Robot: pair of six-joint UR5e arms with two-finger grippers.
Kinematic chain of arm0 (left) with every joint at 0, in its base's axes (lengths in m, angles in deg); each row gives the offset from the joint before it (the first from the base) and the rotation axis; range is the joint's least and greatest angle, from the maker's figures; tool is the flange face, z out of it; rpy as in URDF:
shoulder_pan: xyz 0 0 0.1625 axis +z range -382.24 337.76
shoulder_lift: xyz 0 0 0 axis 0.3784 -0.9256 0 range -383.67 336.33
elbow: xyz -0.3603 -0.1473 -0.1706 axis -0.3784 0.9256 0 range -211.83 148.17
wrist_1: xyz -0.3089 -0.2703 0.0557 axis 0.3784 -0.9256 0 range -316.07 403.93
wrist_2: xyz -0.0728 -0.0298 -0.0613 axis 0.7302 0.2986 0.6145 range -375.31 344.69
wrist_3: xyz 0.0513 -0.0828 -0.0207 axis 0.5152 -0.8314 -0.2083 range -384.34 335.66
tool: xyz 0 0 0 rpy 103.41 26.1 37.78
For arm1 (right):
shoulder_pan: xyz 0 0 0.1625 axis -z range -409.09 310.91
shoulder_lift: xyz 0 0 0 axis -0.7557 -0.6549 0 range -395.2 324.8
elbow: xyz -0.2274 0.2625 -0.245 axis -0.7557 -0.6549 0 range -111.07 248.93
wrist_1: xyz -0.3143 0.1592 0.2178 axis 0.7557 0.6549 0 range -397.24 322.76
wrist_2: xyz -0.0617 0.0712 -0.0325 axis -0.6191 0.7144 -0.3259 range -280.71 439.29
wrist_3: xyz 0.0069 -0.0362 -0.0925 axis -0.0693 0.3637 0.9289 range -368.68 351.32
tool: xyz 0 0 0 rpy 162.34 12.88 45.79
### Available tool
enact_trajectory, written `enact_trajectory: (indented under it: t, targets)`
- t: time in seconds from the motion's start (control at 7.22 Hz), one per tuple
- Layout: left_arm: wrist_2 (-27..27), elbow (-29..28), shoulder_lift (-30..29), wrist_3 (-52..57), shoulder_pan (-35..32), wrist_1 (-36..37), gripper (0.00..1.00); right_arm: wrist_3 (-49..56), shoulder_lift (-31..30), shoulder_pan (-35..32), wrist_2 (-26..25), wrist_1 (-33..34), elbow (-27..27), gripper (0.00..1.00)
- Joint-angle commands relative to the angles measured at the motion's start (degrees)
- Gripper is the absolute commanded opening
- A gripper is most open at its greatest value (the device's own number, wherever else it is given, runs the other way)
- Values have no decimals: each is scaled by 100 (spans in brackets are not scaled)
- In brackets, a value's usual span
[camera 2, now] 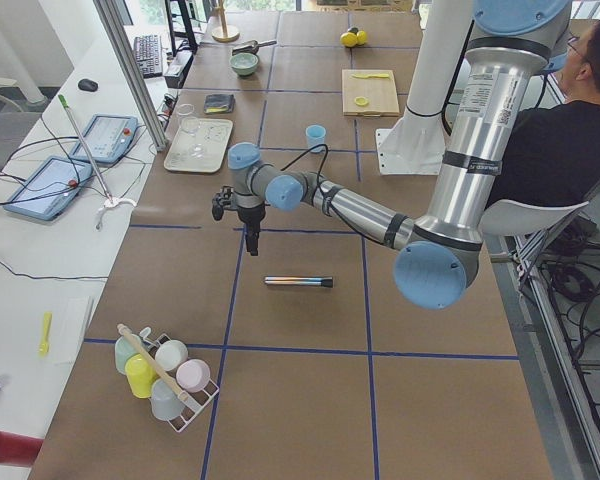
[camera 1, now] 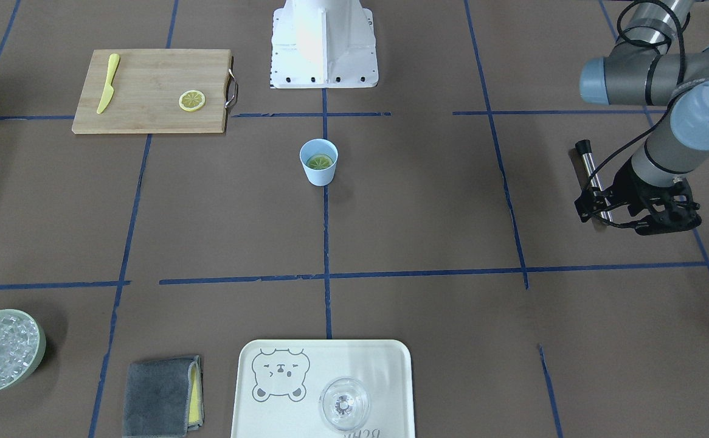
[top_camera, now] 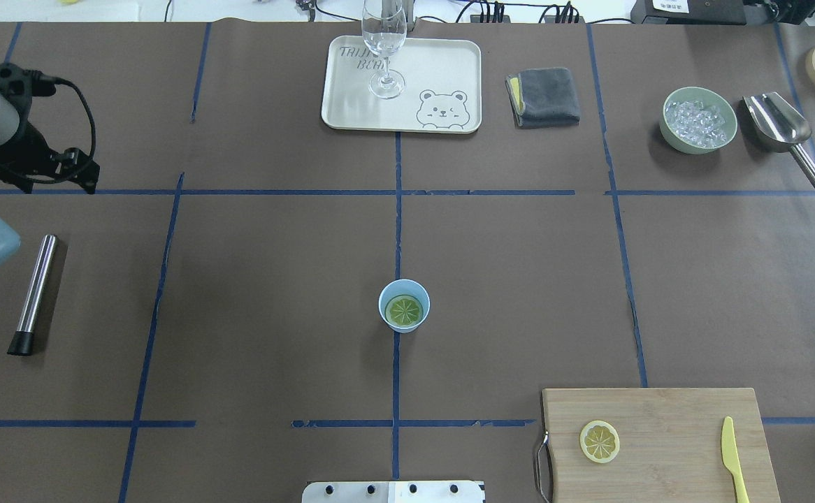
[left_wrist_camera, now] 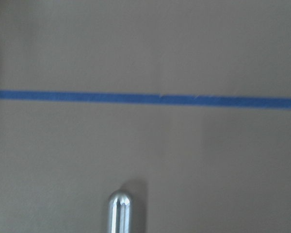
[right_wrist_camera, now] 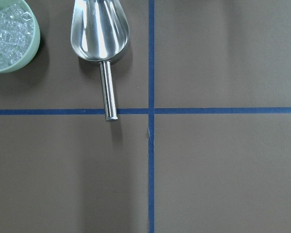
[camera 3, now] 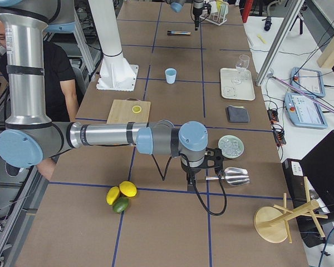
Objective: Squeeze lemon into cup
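The light-blue cup [camera 1: 318, 164] stands upright near the middle of the table, on the blue centre tape line; it also shows in the overhead view [top_camera: 404, 305]. The lemon [top_camera: 405, 311] lies inside it, cut face up. My left gripper [camera 1: 594, 210] hangs over the table's left end, far from the cup, just beyond the end of a steel muddler [top_camera: 33, 293]; it is open. My right gripper [camera 3: 190, 179] hangs near the ice scoop at the table's right end and shows only in the exterior right view; it is open.
A cutting board [camera 1: 148, 91] bears a flat lemon slice [camera 1: 191, 100] and a yellow knife [camera 1: 108, 91]. A bear tray [camera 1: 385, 365] holds a clear glass [camera 1: 343, 403]. A grey cloth [camera 1: 160, 395], an ice bowl [camera 1: 39, 356] and a steel scoop [top_camera: 778, 122] lie on the side opposite the operator.
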Motion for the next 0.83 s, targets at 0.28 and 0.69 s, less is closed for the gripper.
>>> enact_trajectory:
  t: [0.28,0.69]
  targets:
    - [961,164,-85,264,-1633,20,100,-31,-17,0,-105,8,-59,100]
    - [892,121,1001,3753,-2567,3,100,-32,-43,0,158,16,-24,100]
